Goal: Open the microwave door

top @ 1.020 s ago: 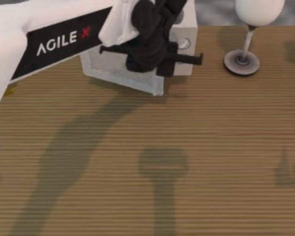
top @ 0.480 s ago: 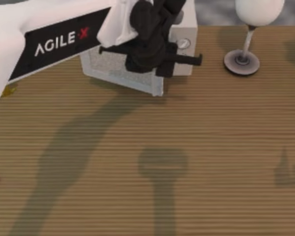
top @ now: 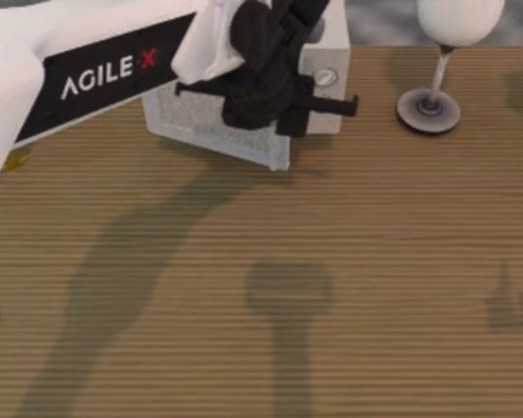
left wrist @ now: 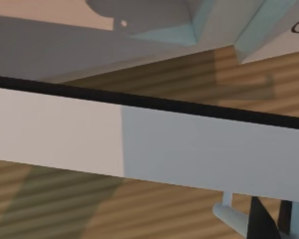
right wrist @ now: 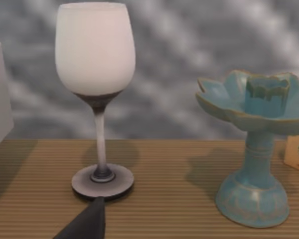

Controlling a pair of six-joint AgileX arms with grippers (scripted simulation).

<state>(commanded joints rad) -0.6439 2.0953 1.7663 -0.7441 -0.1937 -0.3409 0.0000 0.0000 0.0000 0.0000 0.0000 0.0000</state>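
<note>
Left gripper (top: 283, 131) at the free edge of the microwave door (top: 213, 131), finger state not discernible, the door swung partly outward from the microwave (top: 331, 39) at the table's (top: 375, 261) far edge, a wine glass (top: 436, 52) to its right; right arm out of view.

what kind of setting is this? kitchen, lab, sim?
Most likely a rendered tabletop test scene, not a real kitchen: a ribbed wooden table holding an odd mix of an off-white microwave, a wine glass and a blue pedestal stand, all against a blurry grey backdrop.
</note>
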